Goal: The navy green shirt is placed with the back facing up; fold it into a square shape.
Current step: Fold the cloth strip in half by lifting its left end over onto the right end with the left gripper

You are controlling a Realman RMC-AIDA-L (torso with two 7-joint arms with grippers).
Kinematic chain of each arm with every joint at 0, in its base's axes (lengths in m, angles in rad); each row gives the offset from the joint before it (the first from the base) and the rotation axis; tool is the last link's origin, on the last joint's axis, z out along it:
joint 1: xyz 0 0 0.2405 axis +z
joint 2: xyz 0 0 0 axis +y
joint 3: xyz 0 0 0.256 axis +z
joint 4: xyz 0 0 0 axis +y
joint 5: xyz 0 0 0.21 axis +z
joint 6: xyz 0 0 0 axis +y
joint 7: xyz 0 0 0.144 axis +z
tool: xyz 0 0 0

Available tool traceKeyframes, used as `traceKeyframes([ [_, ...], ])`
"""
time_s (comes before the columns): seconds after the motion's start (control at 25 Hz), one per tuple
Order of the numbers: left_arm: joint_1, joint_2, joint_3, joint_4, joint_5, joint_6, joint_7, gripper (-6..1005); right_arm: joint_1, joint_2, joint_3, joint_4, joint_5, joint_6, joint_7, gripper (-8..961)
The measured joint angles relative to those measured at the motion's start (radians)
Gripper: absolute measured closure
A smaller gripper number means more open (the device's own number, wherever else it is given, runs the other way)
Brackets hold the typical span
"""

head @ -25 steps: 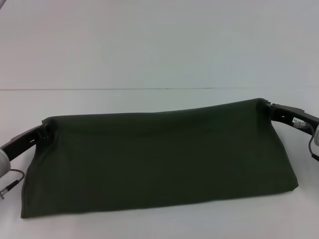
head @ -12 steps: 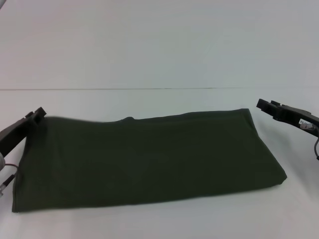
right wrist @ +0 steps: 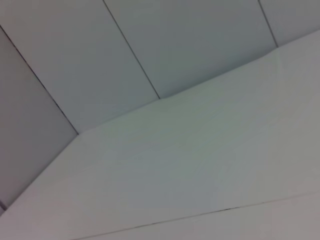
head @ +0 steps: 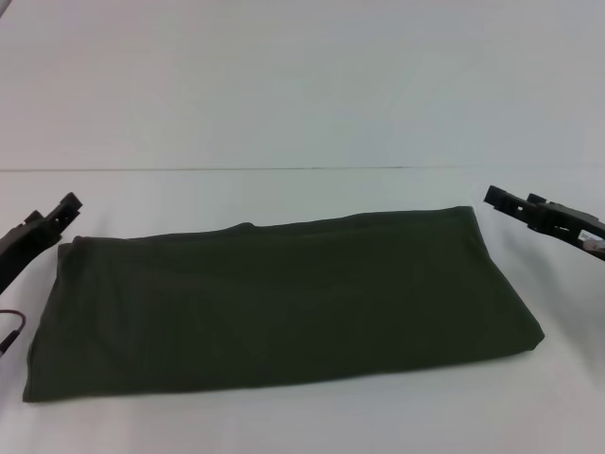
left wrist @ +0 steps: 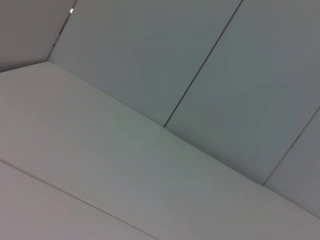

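fingers [head: 59, 210] parted, both grippers flank navy green shirt [head: 284, 303] lying crosswise.

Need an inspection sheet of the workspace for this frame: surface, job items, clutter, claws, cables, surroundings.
Surface: white table, plain, with a thin seam line across the far side.
Job's things: navy green shirt lies folded into a long flat band across the table, held by neither arm.
Clutter: nothing seen.
Claws: left claw open, just off the shirt's far left corner; right claw open, just off its far right corner.
Cables: thin dark cable at the left edge beside the shirt; some wiring on the right arm at the right edge.
Surroundings: wrist views show only the white table top and pale wall panels with dark seams.
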Motion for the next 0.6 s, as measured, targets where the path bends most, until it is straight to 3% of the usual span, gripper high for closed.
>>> traceKeyframes([
  [0.12, 0.018, 0.01, 0.068, 0.033, 0.045, 0.019, -0.138, 375, -0.035, -0.02, -0.002, -0.002, 0.012, -0.083, 0.026, 41],
  [0.24, 0.045, 0.015, 0.148, 0.12, 0.144, 0.102, -0.304, 312, -0.076, -0.053, -0.015, -0.008, 0.003, -0.189, 0.073, 37],
  [0.36, 0.072, 0.026, 0.176, 0.218, 0.247, 0.261, -0.438, 315, -0.115, -0.082, -0.043, -0.019, -0.016, -0.308, 0.102, 33],
  [0.48, 0.084, 0.059, 0.174, 0.294, 0.361, 0.415, -0.558, 317, -0.156, -0.098, -0.098, -0.055, -0.031, -0.406, 0.106, 29],
  [0.6, 0.086, 0.089, 0.166, 0.361, 0.482, 0.545, -0.625, 314, -0.188, -0.098, -0.143, -0.097, -0.054, -0.455, 0.106, 34],
])
